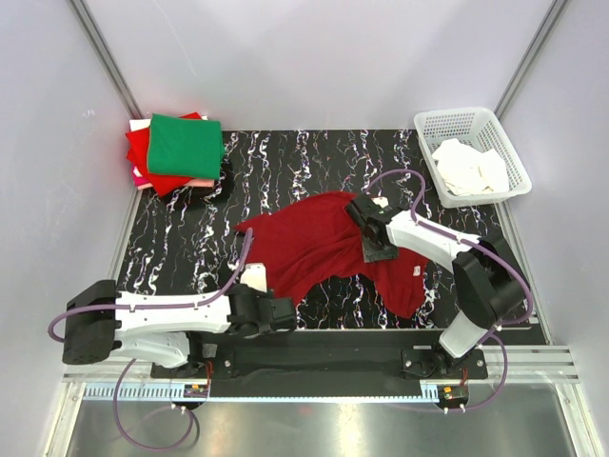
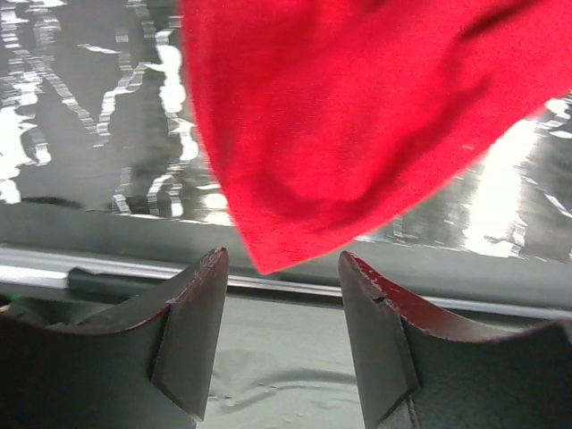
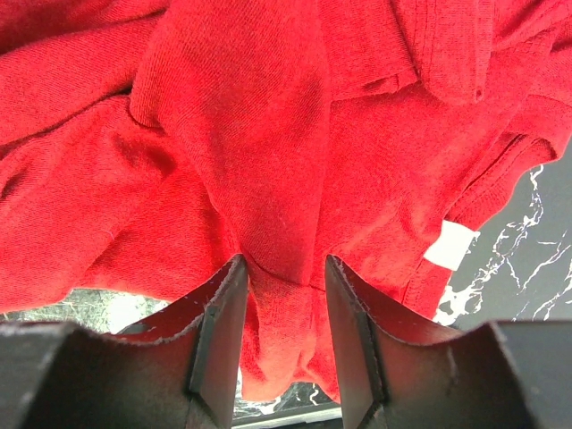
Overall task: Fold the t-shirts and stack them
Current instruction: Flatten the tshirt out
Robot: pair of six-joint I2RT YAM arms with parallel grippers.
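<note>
Crimson shirt (image 1: 319,249), 1 piece, rumpled on counter (image 1: 190,248). Right pincer (image 3: 281,268) open around a fold; left pincer (image 2: 281,259) apart, cloth corner loose. Advice: seize corner squarely, pull flat.

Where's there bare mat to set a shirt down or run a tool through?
Free: far strip of mat between the folded stack and white basket; left patch between the stack, the crimson shirt and left arm. Crowded: centre to near right, under the shirt and right arm.
</note>
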